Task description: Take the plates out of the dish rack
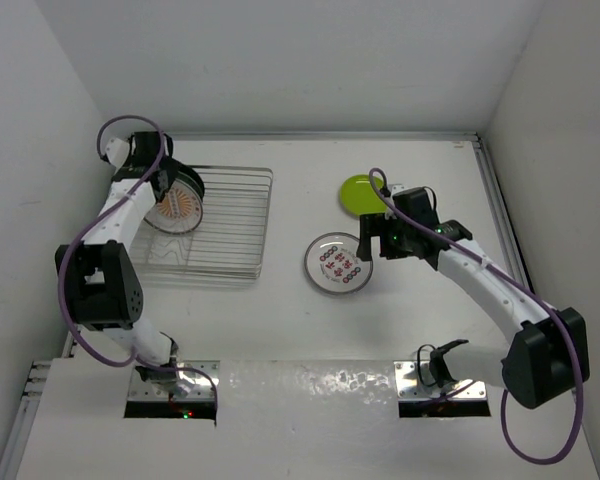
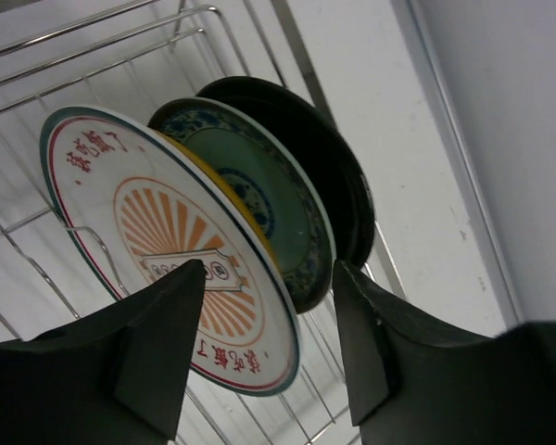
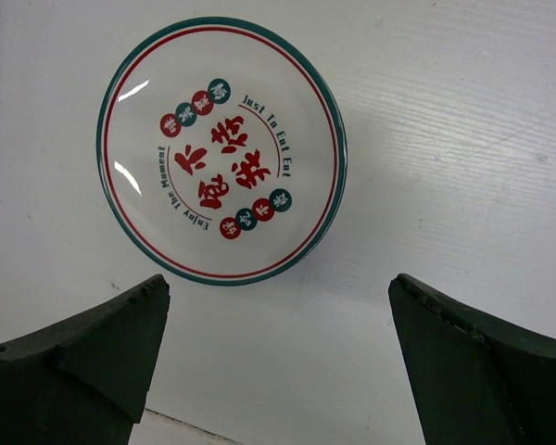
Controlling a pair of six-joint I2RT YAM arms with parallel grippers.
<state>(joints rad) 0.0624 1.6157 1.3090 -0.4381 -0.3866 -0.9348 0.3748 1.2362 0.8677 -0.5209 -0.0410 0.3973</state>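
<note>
With my left end effector (image 2: 267, 278) half-spread astride the orange-centred plate (image 2: 157, 222), I'd centre on its rim, clear of the patterned plate (image 2: 259, 185) behind, before squeezing.

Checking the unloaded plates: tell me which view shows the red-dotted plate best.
Right wrist: it shows the red-dotted plate large, its lettering readable. Top external shows it small; left wrist does not show it.

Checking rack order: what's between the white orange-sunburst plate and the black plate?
Two round plates: a yellow one, then one with a blue-patterned rim and green centre, standing on edge in the silver wire rack. Both show in the left wrist view.
</note>
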